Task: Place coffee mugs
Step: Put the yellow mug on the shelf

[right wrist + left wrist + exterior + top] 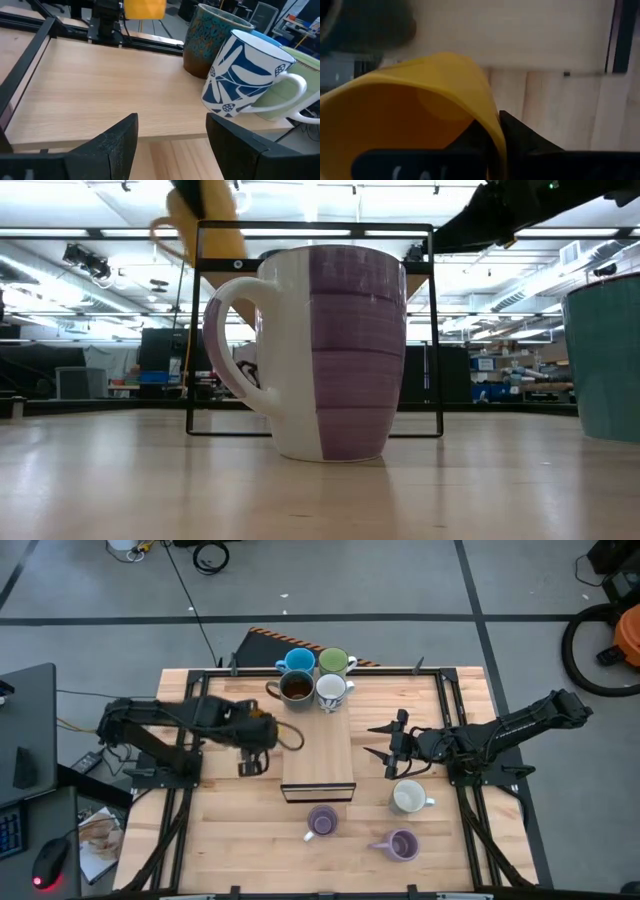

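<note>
My left gripper (264, 736) is shut on a yellow mug (415, 115) and holds it in the air just left of the raised wooden platform (318, 755). The mug also shows in the right wrist view (145, 8) and high up in the low view (205, 220). At the platform's far end stand a blue mug (297, 662), a green mug (335, 662), a teal mug with a brown base (296, 688) and a white mug with a blue pattern (245, 75). My right gripper (388, 745) hangs open to the right of the platform, with nothing between its fingers. My left gripper pinches the yellow mug's wall at the rim (496, 131), one finger (470, 142) inside the mug and the other (525, 137) outside. The fingers come steeply from above. The mug hangs tilted below them, clear of the table.
On the near part of the table stand a plain white mug (408, 797) and two lavender mugs (322, 822) (400, 844). A black metal frame (440, 680) runs along the table's edges. The platform's near half is bare wood.
</note>
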